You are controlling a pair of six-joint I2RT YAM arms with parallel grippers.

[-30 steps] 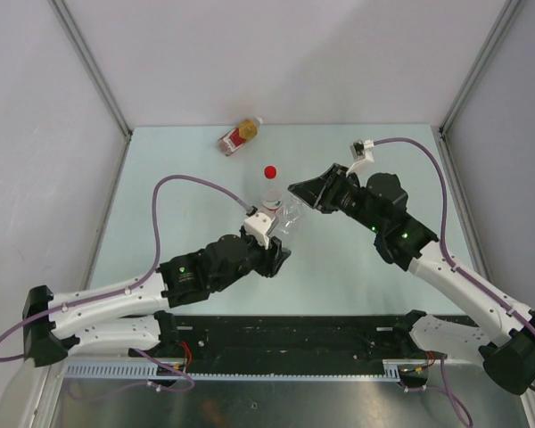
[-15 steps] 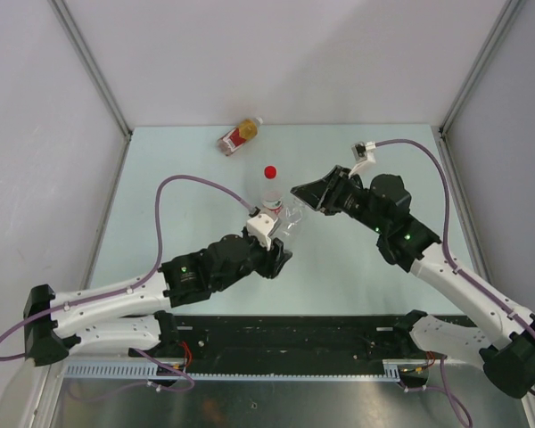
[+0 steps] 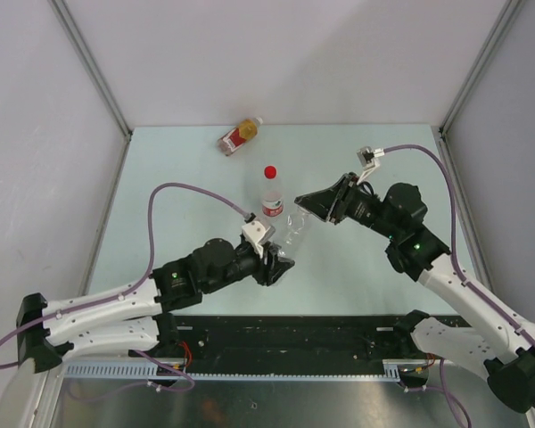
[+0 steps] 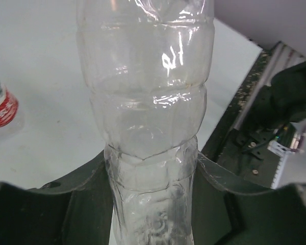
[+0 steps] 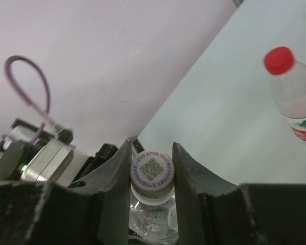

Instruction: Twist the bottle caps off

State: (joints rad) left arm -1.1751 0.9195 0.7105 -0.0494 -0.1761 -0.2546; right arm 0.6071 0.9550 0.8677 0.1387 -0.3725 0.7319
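We log the right jaws clenched on the white cap [image 5: 152, 168] of the clear bottle [image 4: 150, 102]; the left jaws clamped round that bottle's lower body, over the middle of the tabletop [image 3: 178, 178]. Just beyond it stands the labelled bottle [image 3: 271, 205], red cap [image 3: 270, 171] on. The amber bottle [image 3: 240, 135] lies on its side at the far edge.

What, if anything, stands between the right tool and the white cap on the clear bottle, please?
Nothing visible does: the right tool is shut on the white cap of the clear bottle, whose body the left tool grips.
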